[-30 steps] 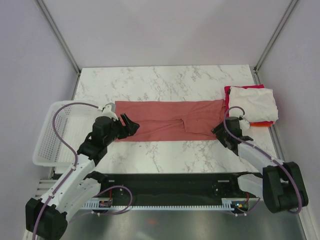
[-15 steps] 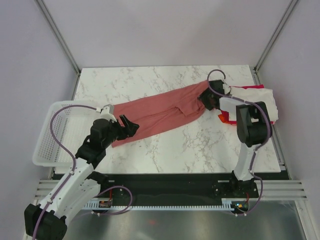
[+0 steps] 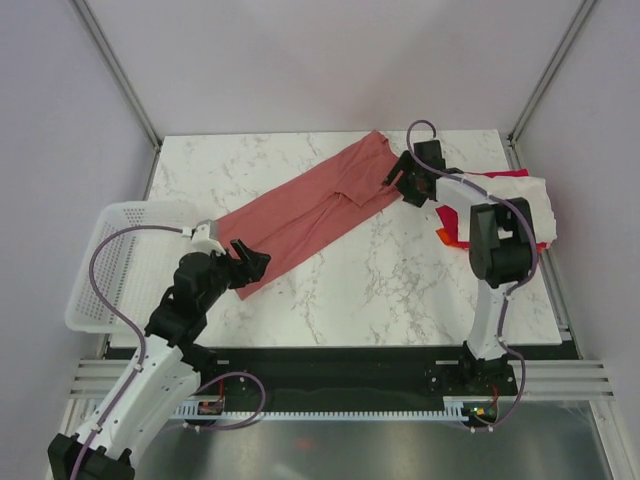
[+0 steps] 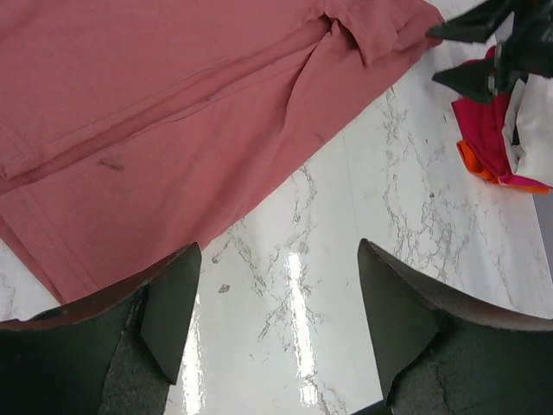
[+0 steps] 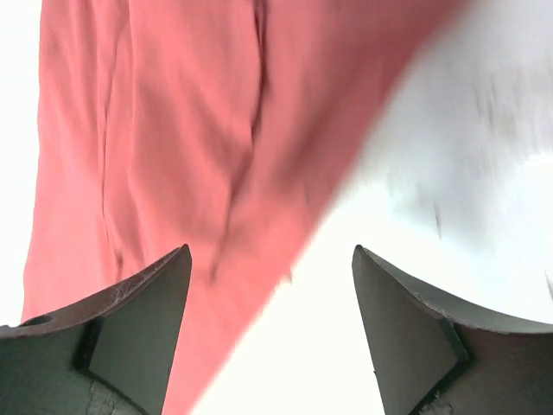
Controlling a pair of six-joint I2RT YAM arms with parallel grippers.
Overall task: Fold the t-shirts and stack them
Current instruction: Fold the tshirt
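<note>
The salmon-red t-shirt [image 3: 310, 205] lies folded into a long strip, running diagonally from the near left to the back middle of the marble table [image 3: 400, 290]. My left gripper [image 3: 252, 264] is open at the strip's near-left end; in the left wrist view [image 4: 276, 320] bare marble lies between the fingers and the shirt [image 4: 173, 104] is just beyond. My right gripper [image 3: 397, 178] is open at the strip's far right edge; its view [image 5: 272, 328] is blurred, with the shirt [image 5: 173, 130] on the left. At the right a cream-white shirt [image 3: 510, 200] tops magenta [image 3: 497, 174] and orange [image 3: 450, 240] ones.
A white mesh basket [image 3: 110, 260] stands on the table's left end beside my left arm. Metal frame posts rise at the back corners. The folded stack [image 4: 479, 130] sits right behind my right arm's forearm.
The shirt's right end swung from the middle right to the back, so the strip now lies diagonally. My right arm moved back with it. My left gripper drew slightly nearer.
</note>
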